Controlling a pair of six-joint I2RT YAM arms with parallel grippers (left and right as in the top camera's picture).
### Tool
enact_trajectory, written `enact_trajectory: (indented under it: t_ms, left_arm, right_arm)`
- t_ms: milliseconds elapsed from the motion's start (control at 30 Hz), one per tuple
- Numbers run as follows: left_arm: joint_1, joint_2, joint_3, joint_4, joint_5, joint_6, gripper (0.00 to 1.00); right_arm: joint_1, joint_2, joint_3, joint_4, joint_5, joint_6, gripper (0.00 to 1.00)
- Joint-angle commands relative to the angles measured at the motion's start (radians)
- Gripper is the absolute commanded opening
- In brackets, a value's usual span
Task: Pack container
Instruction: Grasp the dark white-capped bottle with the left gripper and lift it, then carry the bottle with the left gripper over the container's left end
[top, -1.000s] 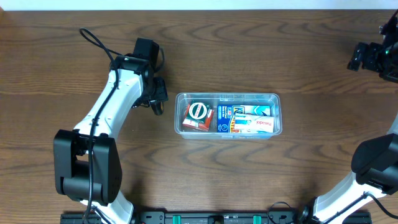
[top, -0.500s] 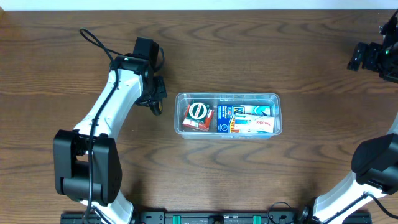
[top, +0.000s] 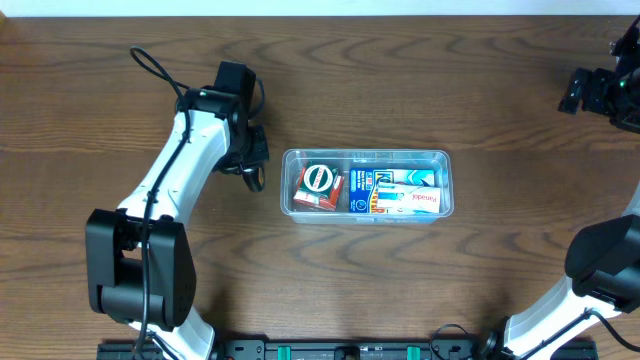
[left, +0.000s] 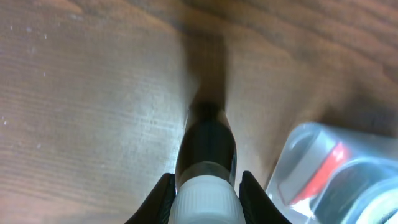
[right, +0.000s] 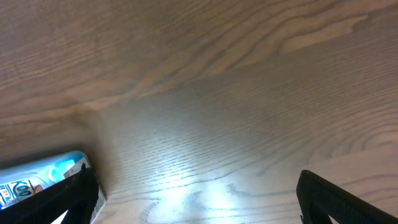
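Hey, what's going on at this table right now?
Two robot arms are packing a clear container in the middle of the table. It already holds a red box and a blue and white box. The left gripper is shut on a small black and white tube just left of the container. The right gripper is open and empty, off at the far right.

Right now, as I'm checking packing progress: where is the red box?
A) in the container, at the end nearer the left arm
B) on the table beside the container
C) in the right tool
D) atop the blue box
A: overhead, the red box lies inside the container at that end, beside the blue box.
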Motion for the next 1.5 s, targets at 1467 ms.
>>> enact_trajectory:
  t_ms: [1467]
  left_arm:
    - [-0.382,-0.315,0.097,-0.261,0.093,0.702,0.13]
  right_arm:
    - [-0.004,-0.024,0.016,-0.001,0.002,0.014,0.99]
